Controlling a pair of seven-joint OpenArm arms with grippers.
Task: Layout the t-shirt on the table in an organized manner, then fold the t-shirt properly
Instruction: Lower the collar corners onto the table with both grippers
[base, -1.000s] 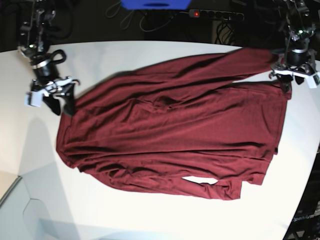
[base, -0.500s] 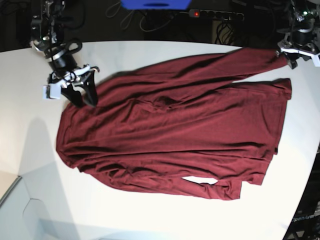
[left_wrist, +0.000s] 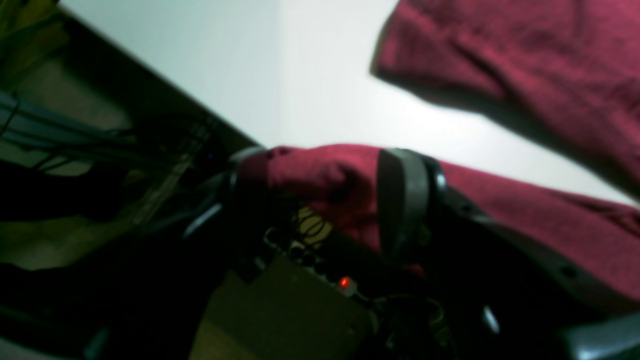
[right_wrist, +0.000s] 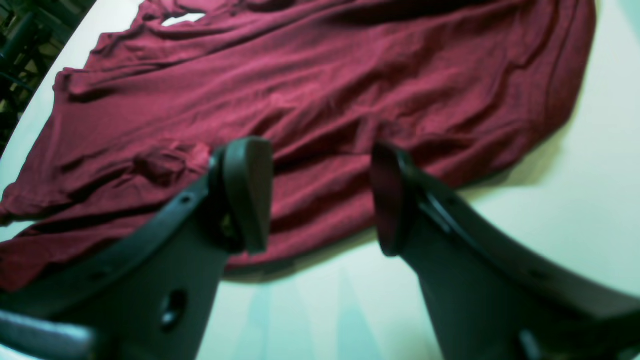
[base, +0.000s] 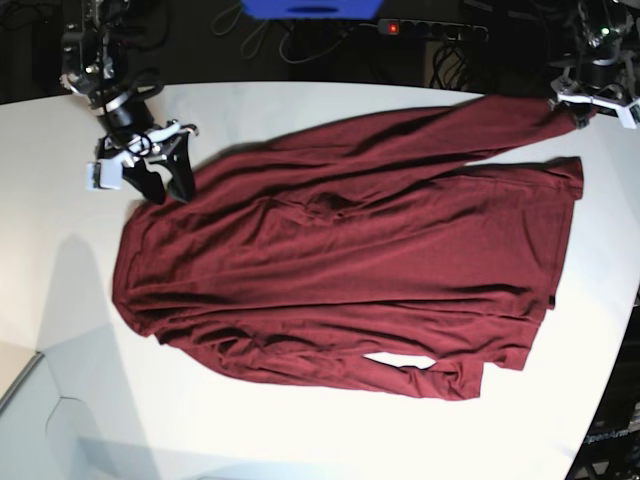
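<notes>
Both arms were black, jointed machines with dark cabling running along their upper links. The right arm (base: 100, 75) carried a pale grey-white block at its wrist, and a small green light showed on the left arm. Its right gripper (right_wrist: 320, 197) had two matte black fingers (right_wrist: 247, 192) ending in rounded, paddle-like pads, with a round hole in one finger's shank. The left gripper (base: 590, 100) had the same white wrist housing, and its black fingers (left_wrist: 402, 200) looked curved and smooth, though blurred.
</notes>
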